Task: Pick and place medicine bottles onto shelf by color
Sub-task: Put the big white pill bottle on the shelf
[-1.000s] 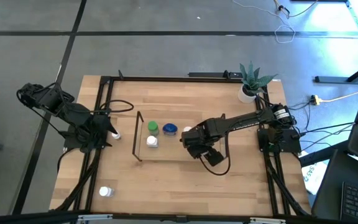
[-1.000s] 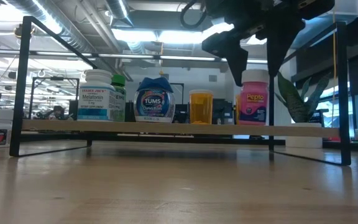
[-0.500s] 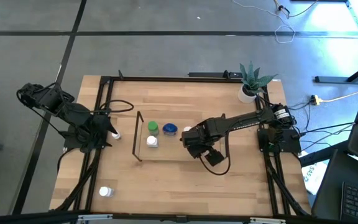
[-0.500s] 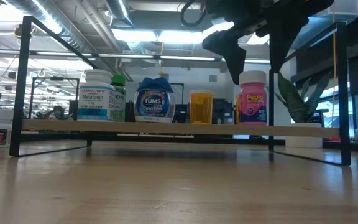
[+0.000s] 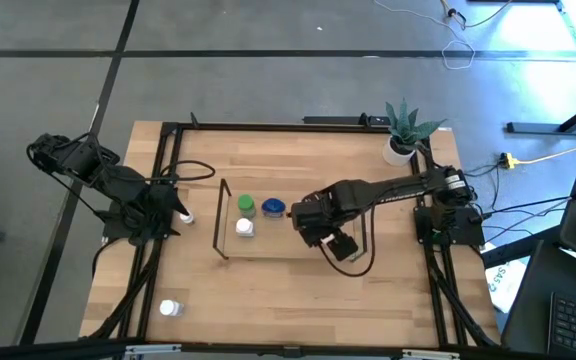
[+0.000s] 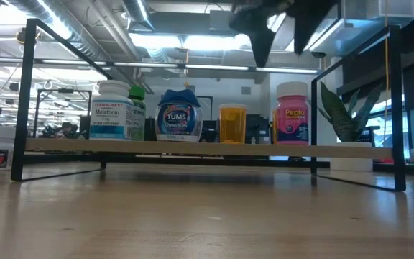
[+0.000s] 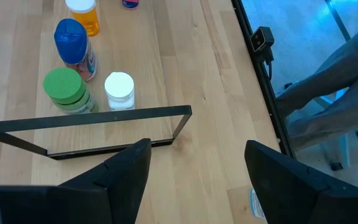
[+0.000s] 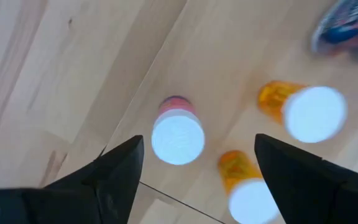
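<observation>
The shelf (image 5: 268, 245), a dark wire frame with a wooden board (image 6: 192, 149), stands mid-table. On it stand a white bottle (image 6: 111, 109), a green-capped bottle (image 6: 137, 111), a blue bottle (image 6: 178, 115), an orange bottle (image 6: 231, 122) and a pink bottle (image 6: 292, 113). My right gripper (image 6: 279, 32) hangs open above the pink bottle (image 8: 178, 137), pointing down and clear of it. At the table's left edge my left gripper (image 7: 197, 146) waits open, holding nothing. Another white bottle (image 5: 171, 308) stands on the table near the front left.
A potted plant (image 5: 405, 130) stands at the far right corner. A black frame (image 5: 163, 180) edges the table. Two orange bottles with white caps (image 8: 303, 112) (image 8: 247, 186) stand close to the pink one under my right gripper.
My right gripper has risen straight up from either side of the pink bottle's cap, and its fingers have spread a little wider. The pink bottle stays upright on the shelf where it was.
</observation>
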Controlling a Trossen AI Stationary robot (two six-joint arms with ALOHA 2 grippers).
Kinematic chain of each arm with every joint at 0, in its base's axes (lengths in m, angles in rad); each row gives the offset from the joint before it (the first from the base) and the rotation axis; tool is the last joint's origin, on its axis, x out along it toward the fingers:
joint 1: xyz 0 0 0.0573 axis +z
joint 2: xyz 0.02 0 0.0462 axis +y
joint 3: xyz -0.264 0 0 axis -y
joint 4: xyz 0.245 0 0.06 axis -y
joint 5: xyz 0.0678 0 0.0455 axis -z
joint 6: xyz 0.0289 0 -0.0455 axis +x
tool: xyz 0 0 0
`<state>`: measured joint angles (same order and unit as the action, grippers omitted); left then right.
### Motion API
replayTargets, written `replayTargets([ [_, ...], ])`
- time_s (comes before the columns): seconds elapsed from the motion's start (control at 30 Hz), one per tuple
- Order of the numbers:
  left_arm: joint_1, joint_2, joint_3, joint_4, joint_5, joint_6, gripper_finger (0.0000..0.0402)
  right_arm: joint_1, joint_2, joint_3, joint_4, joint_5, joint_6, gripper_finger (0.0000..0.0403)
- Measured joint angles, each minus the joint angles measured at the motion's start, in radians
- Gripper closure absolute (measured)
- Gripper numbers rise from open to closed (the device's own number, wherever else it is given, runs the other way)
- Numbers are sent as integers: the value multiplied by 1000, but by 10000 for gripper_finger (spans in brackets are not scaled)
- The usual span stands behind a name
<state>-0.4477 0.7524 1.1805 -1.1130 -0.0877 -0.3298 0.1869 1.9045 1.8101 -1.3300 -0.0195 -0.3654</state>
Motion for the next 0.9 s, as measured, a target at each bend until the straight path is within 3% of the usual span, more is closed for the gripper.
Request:
replayTargets([
  [0.47,0,0,0,0,0,0,146,79,-1,144,-31,26,47,95],
  [0.7,0,0,0,0,0,0,146,100,-1,145,142,29,158,95],
  [0.9,0,0,0,0,0,0,146,99,-1,145,169,29,266,95],
])
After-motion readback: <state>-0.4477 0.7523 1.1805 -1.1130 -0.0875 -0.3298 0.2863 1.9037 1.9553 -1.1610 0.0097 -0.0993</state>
